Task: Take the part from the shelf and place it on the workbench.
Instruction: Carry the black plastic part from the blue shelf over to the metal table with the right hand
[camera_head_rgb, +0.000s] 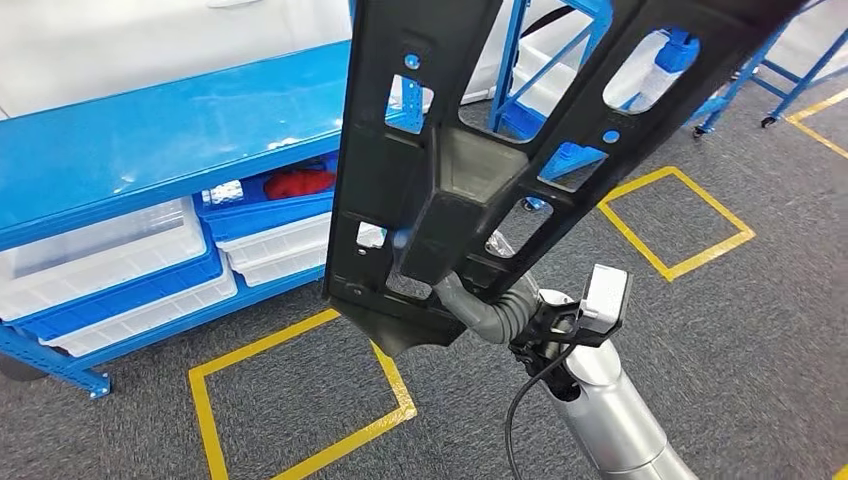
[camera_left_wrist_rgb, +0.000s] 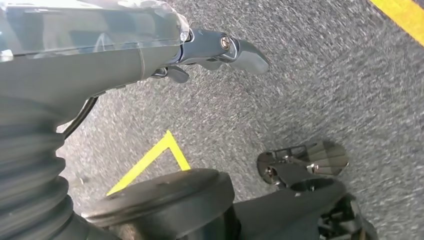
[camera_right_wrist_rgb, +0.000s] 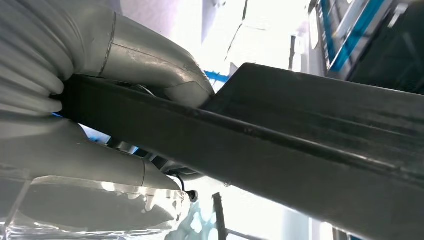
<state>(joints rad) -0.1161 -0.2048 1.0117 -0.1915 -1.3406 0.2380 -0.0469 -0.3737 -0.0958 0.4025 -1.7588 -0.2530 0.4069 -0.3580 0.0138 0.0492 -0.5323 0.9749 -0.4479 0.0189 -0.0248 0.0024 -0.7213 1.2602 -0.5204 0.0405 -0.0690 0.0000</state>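
The right hand (camera_head_rgb: 470, 305) grasps the black part (camera_head_rgb: 480, 150) by its lower edge, off the shelf (camera_head_rgb: 150, 150), carried above the floor; placing remains; the left hand (camera_left_wrist_rgb: 215, 50) hangs with fingers released.

R arm came up from lower right in my head view, silver forearm angled up-left, wrist bent. R robot hand (camera_right_wrist_rgb: 100, 120) gripped the black part (camera_head_rgb: 440, 190) at its lower edge, thumb on one face, fingers (camera_right_wrist_rgb: 75, 170) on the other. L robot hand (camera_left_wrist_rgb: 150, 55) hung toward the floor, holding nothing, fingers looked loosely extended.
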